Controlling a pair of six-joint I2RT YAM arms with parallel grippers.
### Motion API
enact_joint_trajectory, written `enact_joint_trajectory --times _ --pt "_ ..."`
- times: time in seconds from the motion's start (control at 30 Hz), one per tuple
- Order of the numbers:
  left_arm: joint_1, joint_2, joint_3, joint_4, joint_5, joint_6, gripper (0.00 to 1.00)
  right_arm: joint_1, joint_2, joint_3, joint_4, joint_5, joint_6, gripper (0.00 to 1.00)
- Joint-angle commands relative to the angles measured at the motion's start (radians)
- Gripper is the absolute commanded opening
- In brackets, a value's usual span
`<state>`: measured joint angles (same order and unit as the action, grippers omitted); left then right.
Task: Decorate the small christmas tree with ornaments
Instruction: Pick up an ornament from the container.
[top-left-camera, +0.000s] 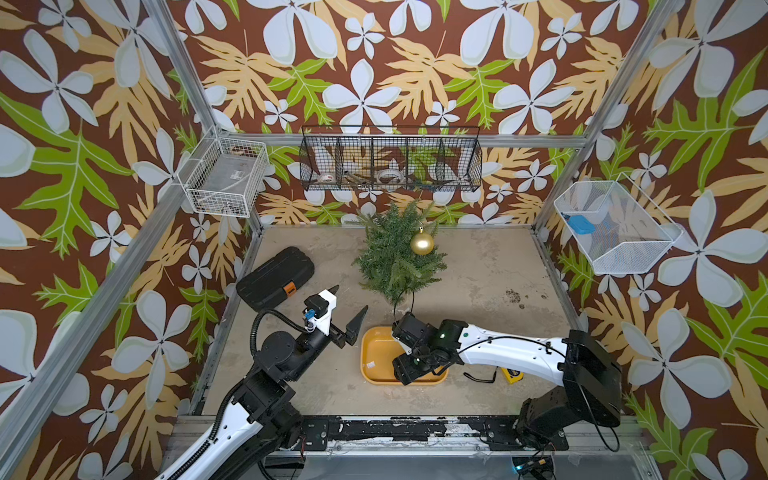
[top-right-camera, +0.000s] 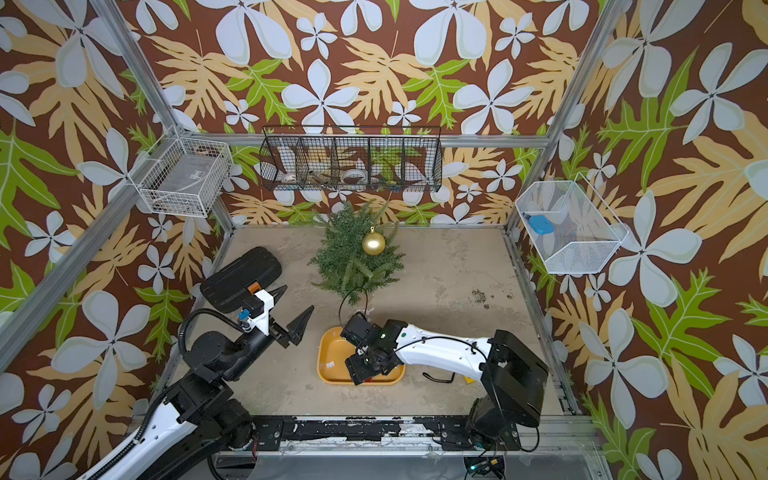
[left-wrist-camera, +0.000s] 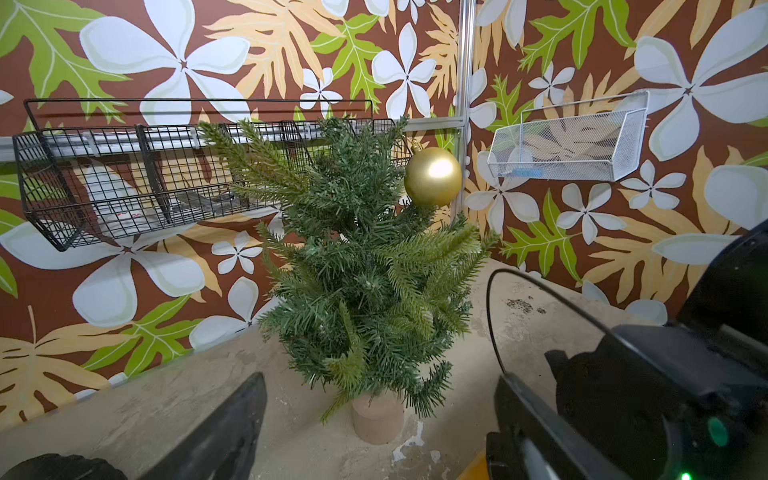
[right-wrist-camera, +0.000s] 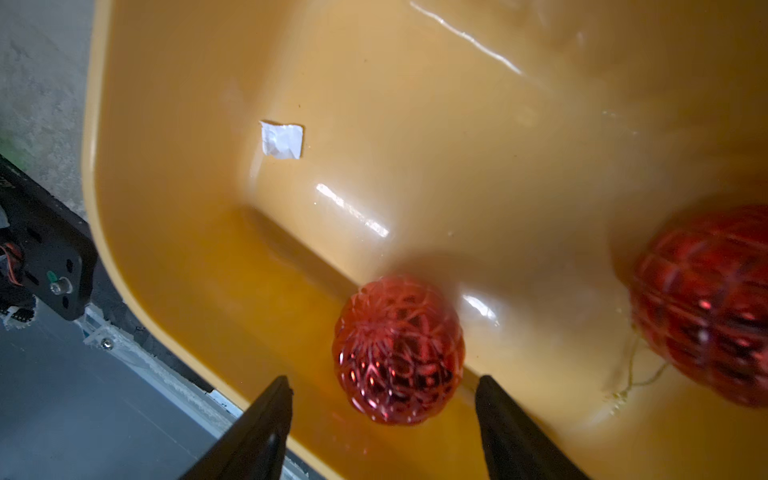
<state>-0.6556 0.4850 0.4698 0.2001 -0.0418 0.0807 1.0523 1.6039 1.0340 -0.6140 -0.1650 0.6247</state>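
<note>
Brown wallpaper (top-left-camera: 374, 41) with white flowers and green leaves covers the walls. The floor (top-left-camera: 490, 266) seems to be stained concrete. Three wire baskets (top-left-camera: 390, 160) hang on the aluminium frame (top-left-camera: 181, 62).

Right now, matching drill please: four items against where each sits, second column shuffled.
1. gold bauble
2. red baubles
3. black case
4. blue item

A. in the tray
B. on the table
C. in the mesh basket
D. on the tree

Pairs: 1-D, 2-A, 3-B, 4-C
</note>
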Motion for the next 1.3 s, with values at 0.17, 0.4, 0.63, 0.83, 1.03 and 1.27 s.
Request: enact_joint_trajectory --times 0.17,0.4,0.63,0.83,1.03,1.27 --pt "0.001 -0.002 -0.002 0.024 -0.008 -0.005 0.87 0.001 0.072 -0.014 0.049 0.014 0.008 0.69" --pt "0.002 0.0 -0.002 0.026 -0.002 -0.003 0.87 0.002 0.078 0.003 0.036 0.048 0.001 0.6" --pt "0.002 -0.002 -0.003 0.028 0.012 0.002 0.87 -0.008 -0.021 0.016 -0.015 0.094 0.001 0.58" --pt "0.002 -0.016 -0.031 0.076 0.126 0.034 0.87 -0.045 -0.15 0.037 -0.022 0.036 0.013 0.58" --pt "0.002 -0.036 -0.08 0.185 0.352 0.037 0.86 -0.095 -0.288 0.043 0.032 -0.076 0.052 0.57" --pt "-0.024 -0.003 -0.117 0.333 0.395 -0.056 0.84 -0.152 -0.441 0.006 0.177 -0.159 0.165 0.56"
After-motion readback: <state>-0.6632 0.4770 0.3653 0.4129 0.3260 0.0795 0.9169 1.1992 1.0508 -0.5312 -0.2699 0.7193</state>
